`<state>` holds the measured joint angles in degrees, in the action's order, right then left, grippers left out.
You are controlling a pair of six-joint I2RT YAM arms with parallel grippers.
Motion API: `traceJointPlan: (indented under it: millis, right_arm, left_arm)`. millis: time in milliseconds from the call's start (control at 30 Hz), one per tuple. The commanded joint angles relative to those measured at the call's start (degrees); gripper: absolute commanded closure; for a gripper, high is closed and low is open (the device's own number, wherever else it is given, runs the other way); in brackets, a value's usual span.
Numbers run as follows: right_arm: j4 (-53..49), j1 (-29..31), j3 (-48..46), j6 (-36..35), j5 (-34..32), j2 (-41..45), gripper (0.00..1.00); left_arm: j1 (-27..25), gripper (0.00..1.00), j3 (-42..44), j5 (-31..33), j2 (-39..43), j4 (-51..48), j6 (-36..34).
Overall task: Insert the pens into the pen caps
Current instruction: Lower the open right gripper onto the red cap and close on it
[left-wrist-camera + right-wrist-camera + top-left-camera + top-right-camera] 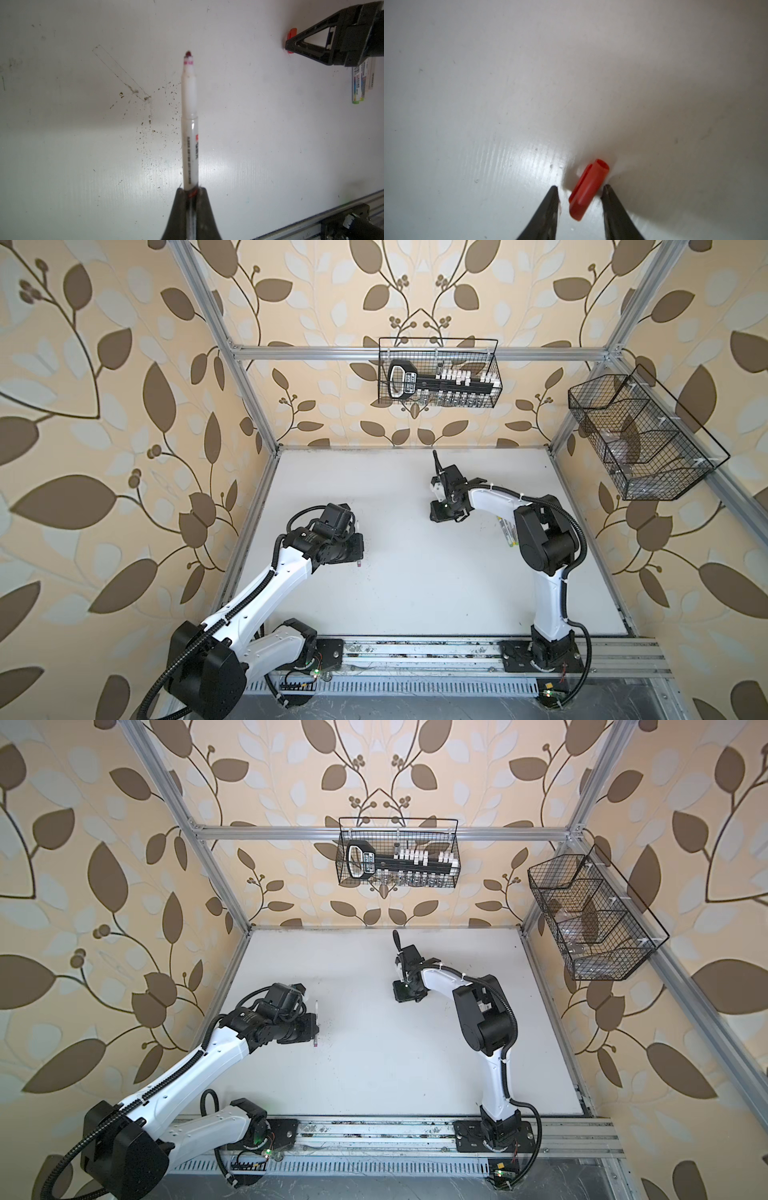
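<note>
Fingers of the left gripper (191, 192) are pressed tight on the back end of a white pen (189, 116). It juts out above the table (395, 593) with its dark red tip uncovered. The barrel behind the grip is lost between the black fingers, and its small lettering is too blurred to read. In a top view the pen shows only as a thin sliver at the edge of the wrist, which covers the jaws themselves. Dirt specks (145, 124) dot the table below. Further right, the right gripper (581, 187) sits low over a red cap (588, 187) lying on the table. Its jaws are spread to either side, one finger close against the cap and a clear gap at the other, so the cap is not pinched. In both top views that wrist hides the cap, and in the left wrist view only a scrap of red shows behind a finger. Right again, the other pens (359, 83) lie side by side with green ends, half covered by the gripper. From above, only a short stretch of them shows beside the right arm (540, 539).
</note>
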<state>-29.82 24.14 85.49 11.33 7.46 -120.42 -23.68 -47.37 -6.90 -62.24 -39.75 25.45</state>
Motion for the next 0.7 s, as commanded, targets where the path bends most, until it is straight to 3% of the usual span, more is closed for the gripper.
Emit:
traceJointPlan:
  millis: [0, 133, 367, 667]
  right_arm:
    - [-2.01, -0.12, 1.65, -0.34, -0.05, -2.12, 0.63]
    - [-2.1, -0.45, 2.73, -0.6, 0.61, -2.6, 0.65]
    - [-4.67, 0.52, 6.88, -2.69, 2.73, -4.25, 0.52]
    - [-7.03, 4.33, 9.05, -5.02, 4.09, -5.4, 0.5]
  left_arm:
    - [-0.4, 1.0, -1.41, 1.16, 1.68, -1.39, -0.92]
    - [-0.4, 1.0, -1.32, 1.15, 2.12, -1.48, -0.85]
    - [-0.4, 1.0, -1.23, 1.18, 2.67, -1.56, -0.77]
    - [-0.4, 1.0, -1.35, 1.07, 2.3, -1.3, -0.95]
